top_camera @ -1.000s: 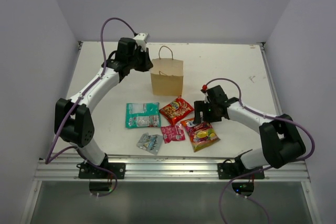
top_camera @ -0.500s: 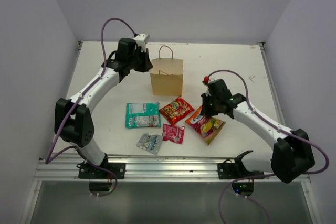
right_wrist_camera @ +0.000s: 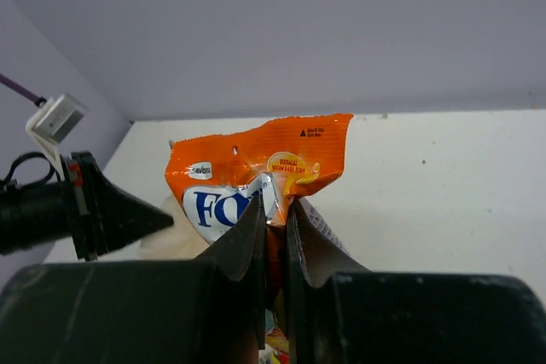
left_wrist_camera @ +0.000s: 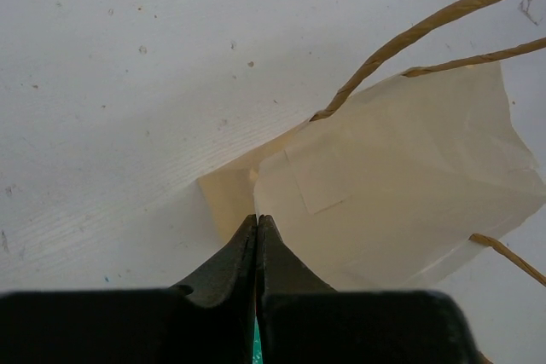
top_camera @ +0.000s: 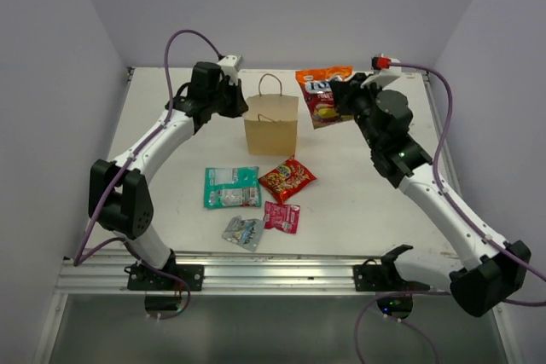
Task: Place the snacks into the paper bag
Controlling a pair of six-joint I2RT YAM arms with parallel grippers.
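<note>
Since a second ago my right arm has lifted the large red-yellow packet (top_camera: 322,93) off the worktop (top_camera: 367,202) to just right of the paper bag (top_camera: 271,125), not yet over its mouth. The teal-white packet (top_camera: 231,187), red-orange packet (top_camera: 287,178), pink-red packet (top_camera: 281,216) and silver-grey packet (top_camera: 243,232) lie in front, so I judge none bagged. From the left wrist, my left jaws are pressed shut on the bag's paper edge (left_wrist_camera: 247,189); from the right wrist, my right jaws are pinched tight on the packet (right_wrist_camera: 256,168).
</note>
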